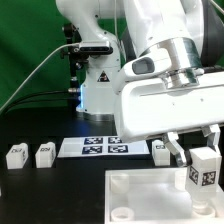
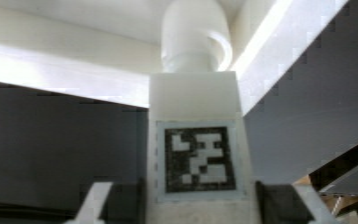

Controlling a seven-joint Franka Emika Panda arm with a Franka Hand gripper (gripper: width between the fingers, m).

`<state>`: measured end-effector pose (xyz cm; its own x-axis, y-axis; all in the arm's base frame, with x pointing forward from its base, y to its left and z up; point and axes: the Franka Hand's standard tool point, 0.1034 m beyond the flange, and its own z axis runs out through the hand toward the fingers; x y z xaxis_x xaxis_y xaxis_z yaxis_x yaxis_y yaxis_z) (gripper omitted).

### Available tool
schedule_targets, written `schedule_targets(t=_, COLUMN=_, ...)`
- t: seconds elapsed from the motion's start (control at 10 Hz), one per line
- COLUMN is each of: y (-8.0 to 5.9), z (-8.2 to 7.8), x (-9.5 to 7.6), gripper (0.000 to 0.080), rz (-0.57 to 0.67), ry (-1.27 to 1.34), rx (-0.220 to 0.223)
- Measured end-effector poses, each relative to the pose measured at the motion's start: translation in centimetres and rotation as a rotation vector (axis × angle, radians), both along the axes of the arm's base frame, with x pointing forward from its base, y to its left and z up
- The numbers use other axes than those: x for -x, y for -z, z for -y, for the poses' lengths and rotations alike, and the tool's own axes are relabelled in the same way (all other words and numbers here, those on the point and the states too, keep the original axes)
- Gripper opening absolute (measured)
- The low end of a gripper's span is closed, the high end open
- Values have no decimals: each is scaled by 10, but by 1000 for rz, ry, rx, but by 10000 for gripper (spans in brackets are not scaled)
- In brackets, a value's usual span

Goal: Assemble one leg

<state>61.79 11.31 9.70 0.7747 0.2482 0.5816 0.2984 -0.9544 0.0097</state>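
My gripper [image 1: 198, 158] is shut on a white leg [image 1: 203, 172] with a black-and-white tag and holds it above the right part of the large white square panel [image 1: 140, 190]. In the wrist view the leg [image 2: 201, 110] fills the middle. Its tag faces the camera and its round end points toward the white panel [image 2: 51, 50]. My gripper [image 2: 202, 208] grips the leg on both sides; one finger [image 2: 98, 200] shows on each side of it. A corner socket [image 1: 121, 211] shows on the panel's near side.
Two loose legs [image 1: 15, 153] [image 1: 44, 152] lie at the exterior view's left and another [image 1: 160, 150] sits just behind the gripper. The marker board [image 1: 95, 147] lies between them. The robot's base [image 1: 95, 80] stands behind.
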Motion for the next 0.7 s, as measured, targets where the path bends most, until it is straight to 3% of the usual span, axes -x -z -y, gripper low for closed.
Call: schedule_targets(t=0.7, y=11, z=-2, x=-3, gripper=293, rz=1, ry=3, rx=-6)
